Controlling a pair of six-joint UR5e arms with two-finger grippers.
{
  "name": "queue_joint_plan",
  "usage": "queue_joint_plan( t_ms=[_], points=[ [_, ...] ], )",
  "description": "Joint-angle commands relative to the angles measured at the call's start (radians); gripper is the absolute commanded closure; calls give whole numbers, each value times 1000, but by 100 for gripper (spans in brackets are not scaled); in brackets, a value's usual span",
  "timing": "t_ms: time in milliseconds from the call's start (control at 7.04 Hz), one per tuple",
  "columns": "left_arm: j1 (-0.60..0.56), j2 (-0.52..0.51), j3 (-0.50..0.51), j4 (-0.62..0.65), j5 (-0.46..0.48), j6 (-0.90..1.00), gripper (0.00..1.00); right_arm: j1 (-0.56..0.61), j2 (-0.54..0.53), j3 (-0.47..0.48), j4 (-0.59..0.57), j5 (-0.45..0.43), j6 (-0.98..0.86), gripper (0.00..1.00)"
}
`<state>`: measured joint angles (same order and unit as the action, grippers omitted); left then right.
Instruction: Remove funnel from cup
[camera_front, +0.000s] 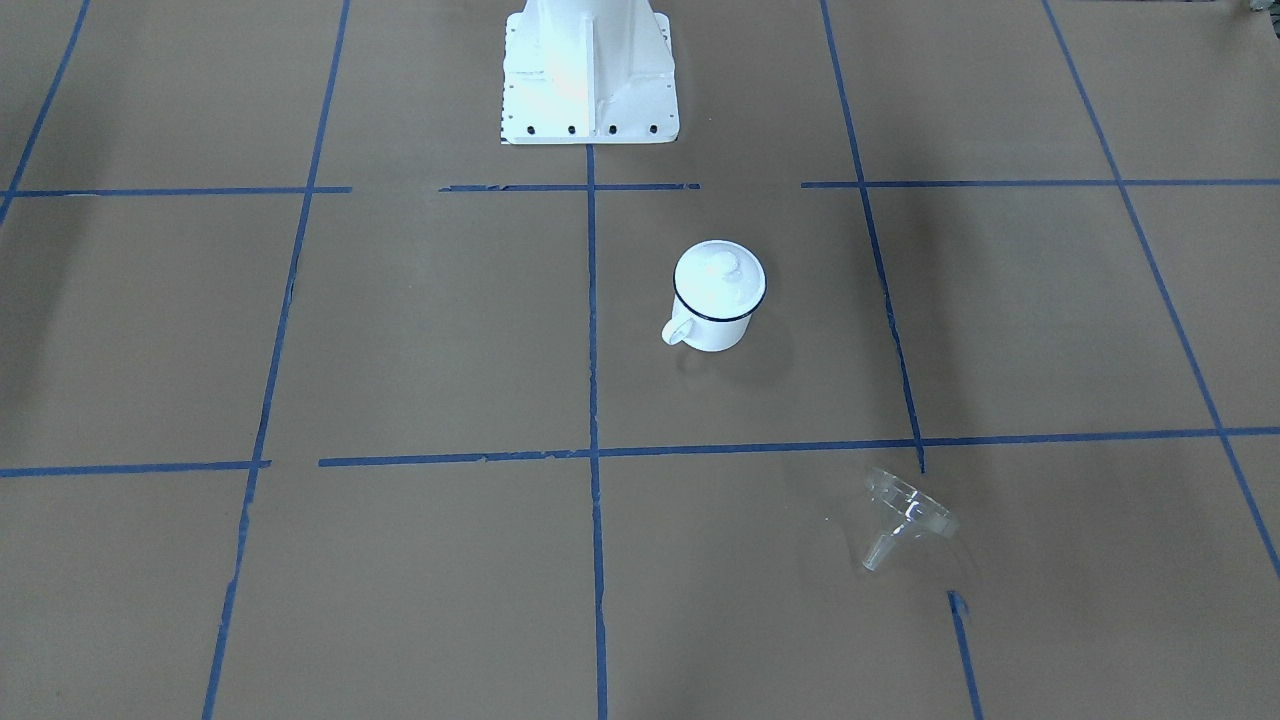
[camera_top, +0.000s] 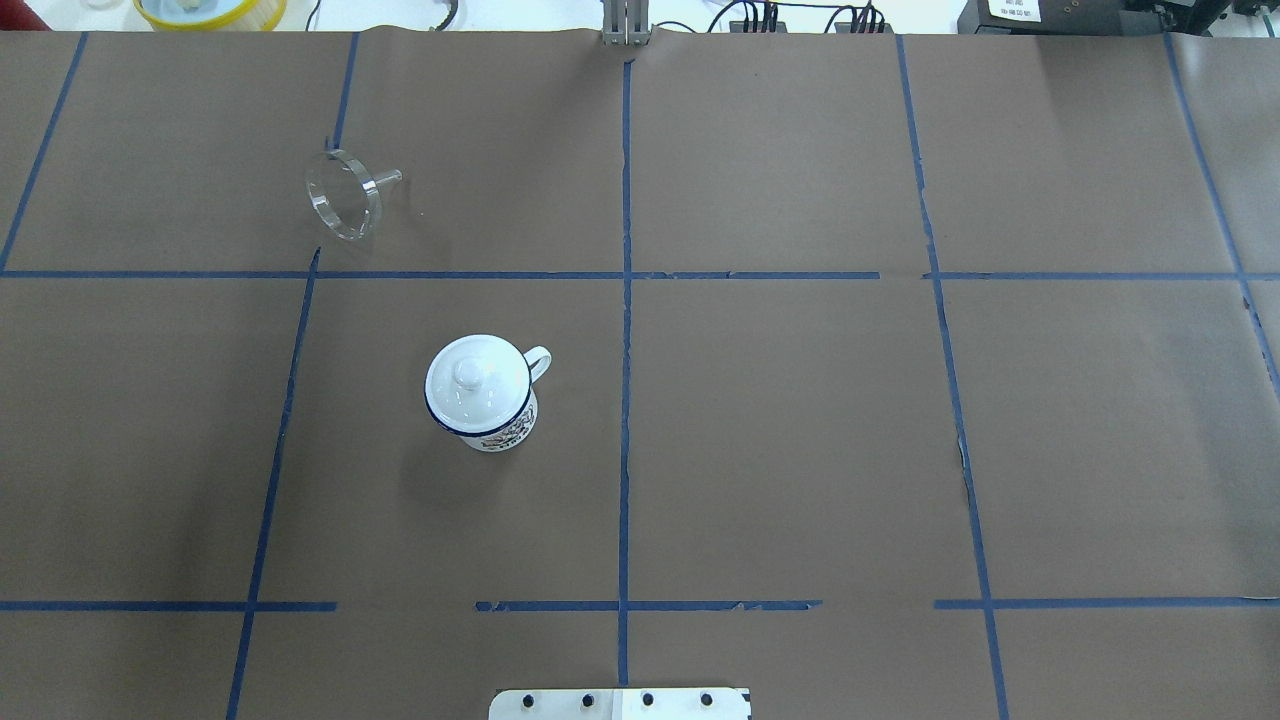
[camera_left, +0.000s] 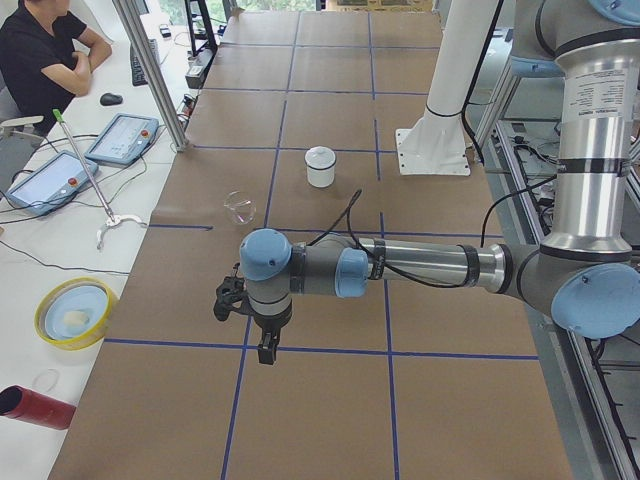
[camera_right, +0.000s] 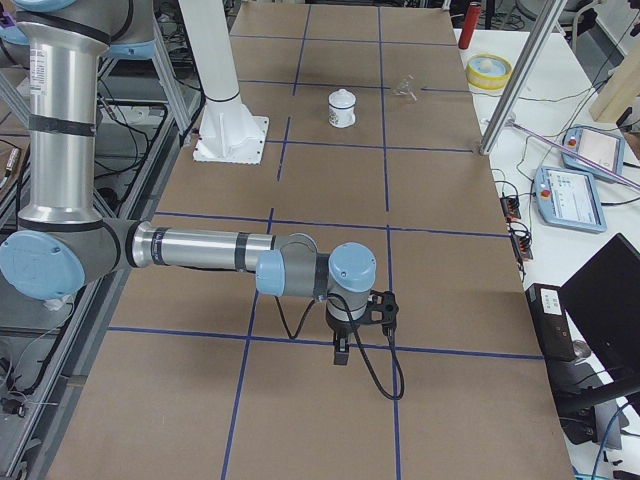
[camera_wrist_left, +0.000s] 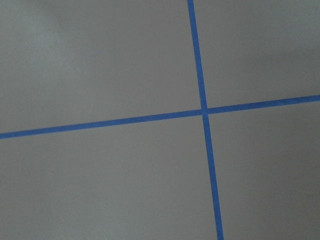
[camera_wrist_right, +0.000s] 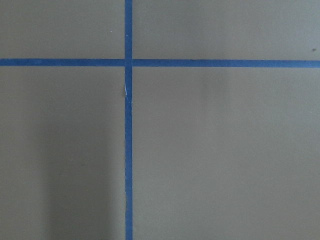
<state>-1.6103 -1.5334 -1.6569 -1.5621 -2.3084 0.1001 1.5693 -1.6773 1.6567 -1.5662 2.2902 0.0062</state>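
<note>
The clear plastic funnel (camera_front: 905, 515) lies on its side on the brown table, apart from the cup, spout along the surface; it also shows in the overhead view (camera_top: 345, 193). The white enamel cup (camera_front: 715, 333) stands upright near the table's middle (camera_top: 500, 430) with a white knobbed lid (camera_top: 476, 378) on top. My left gripper (camera_left: 265, 350) shows only in the exterior left view, pointing down over bare table far from both. My right gripper (camera_right: 340, 355) shows in the exterior right view and at the top edge of the exterior left view, likewise far away. I cannot tell whether either is open or shut.
The white robot base (camera_front: 588, 75) stands at the table's robot-side edge. A yellow bowl (camera_top: 210, 10) sits off the far-left corner. Tablets (camera_left: 120, 137) and a seated operator (camera_left: 45, 55) are beside the table. Both wrist views show only table and blue tape lines.
</note>
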Motion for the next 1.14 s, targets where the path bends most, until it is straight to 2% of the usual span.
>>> queue_joint_plan(
  t_ms=[0,994],
  points=[
    [0,9,5,8,-11,-2,0,0,-1,0,0,0,0,0],
    [3,16,8,11,-9,-2,0,0,-1,0,0,0,0,0]
  ],
)
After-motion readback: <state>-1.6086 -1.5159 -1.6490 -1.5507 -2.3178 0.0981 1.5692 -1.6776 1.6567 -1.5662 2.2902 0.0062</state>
